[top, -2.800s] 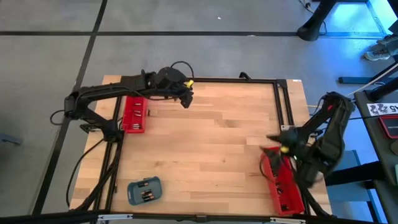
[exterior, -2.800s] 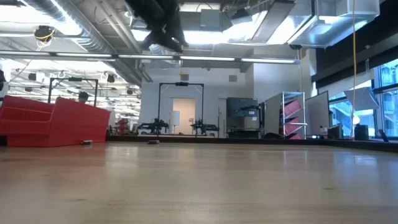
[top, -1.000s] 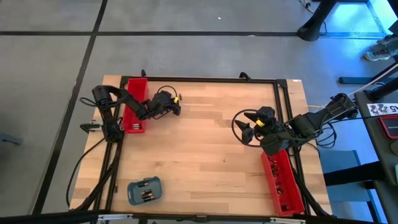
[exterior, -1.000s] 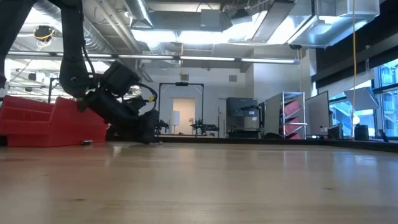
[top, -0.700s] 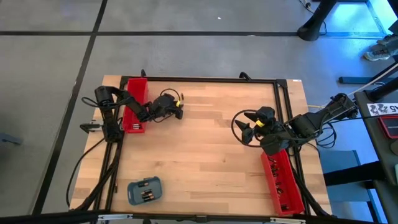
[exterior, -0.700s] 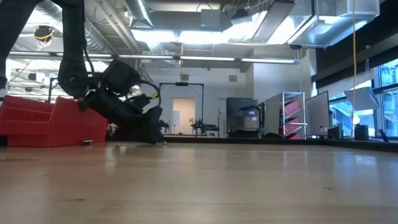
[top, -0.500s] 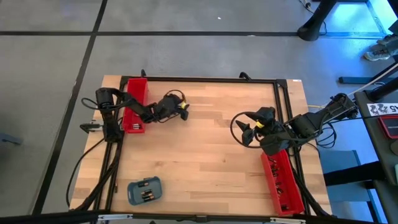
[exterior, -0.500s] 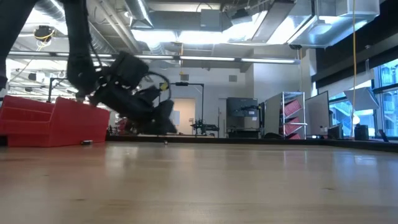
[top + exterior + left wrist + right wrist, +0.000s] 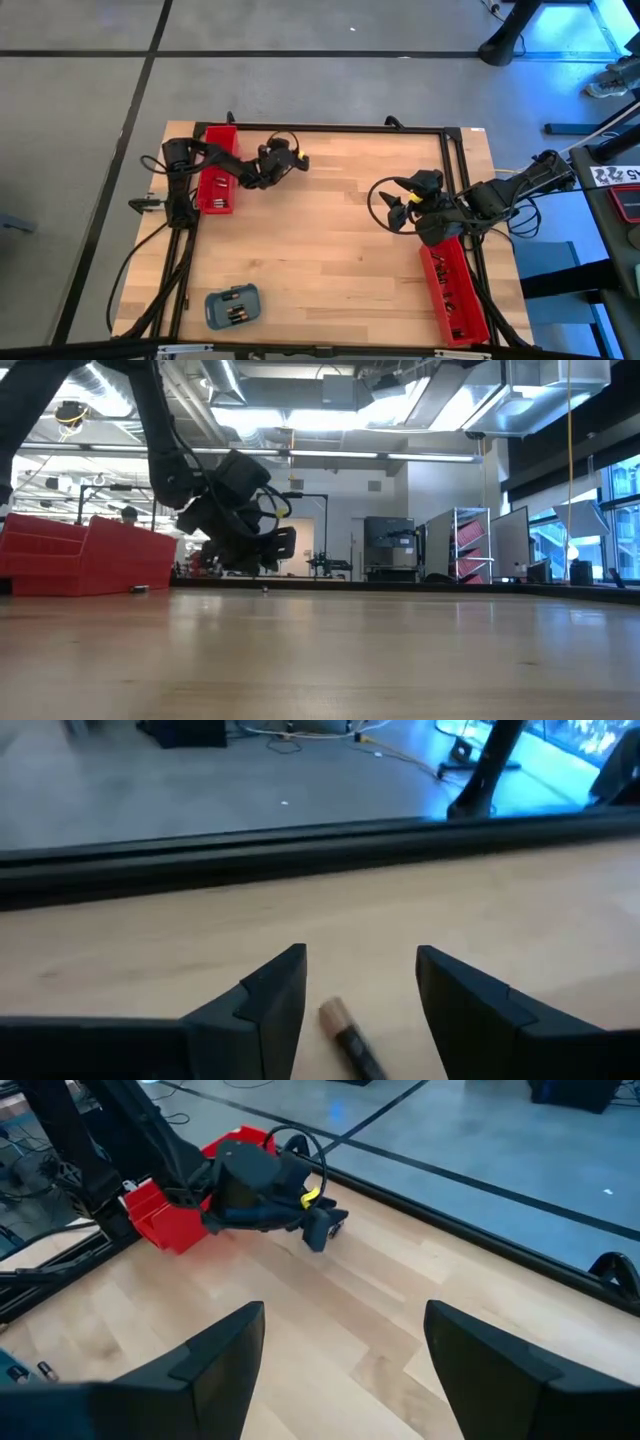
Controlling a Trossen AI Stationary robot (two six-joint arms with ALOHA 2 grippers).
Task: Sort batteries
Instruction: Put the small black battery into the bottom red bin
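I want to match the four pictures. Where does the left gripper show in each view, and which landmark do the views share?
High view: left gripper at the table's far left, beside the left red tray.
Low view: left of centre, just above the wood.
Left wrist view: its own jaws at the bottom, open, a battery between them.
Right wrist view: far off, upper middle.
Shared landmark: the left red tray, except in the left wrist view.

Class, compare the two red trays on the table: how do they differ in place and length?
The left red tray lies near the table's far left corner, beside the left gripper; the right red tray lies along the near right edge. The right red tray looks longer. Both are red and open-topped.
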